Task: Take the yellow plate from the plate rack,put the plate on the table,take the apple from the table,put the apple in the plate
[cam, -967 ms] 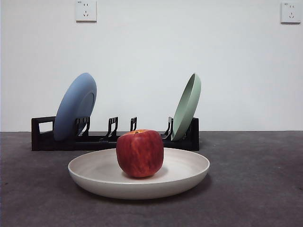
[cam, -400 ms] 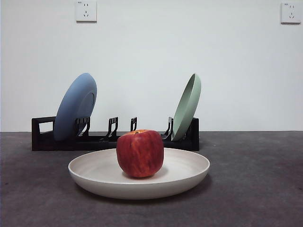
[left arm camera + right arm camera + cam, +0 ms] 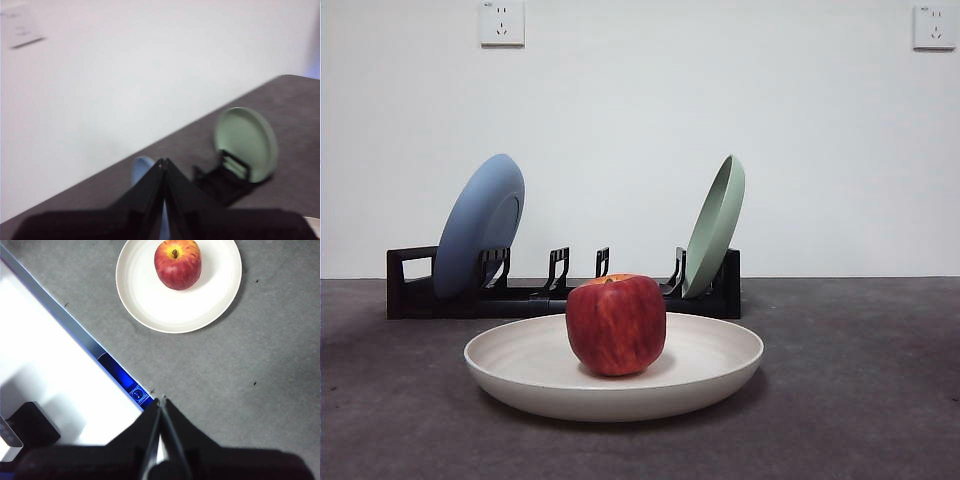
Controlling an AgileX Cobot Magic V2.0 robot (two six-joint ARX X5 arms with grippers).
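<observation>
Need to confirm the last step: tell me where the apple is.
In the front view the apple sits near the middle of the yellow plate on the table, in front of the plate rack.

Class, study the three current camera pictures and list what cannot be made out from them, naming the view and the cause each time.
1. Front view: the apple hides the yellow plate floor behind it.
2. Front view: the blue plate covers part of the plate rack.
3. Left wrist view: blurred; the left gripper covers most of the blue plate.
4. Right wrist view: the right gripper hides the table beneath.
</observation>
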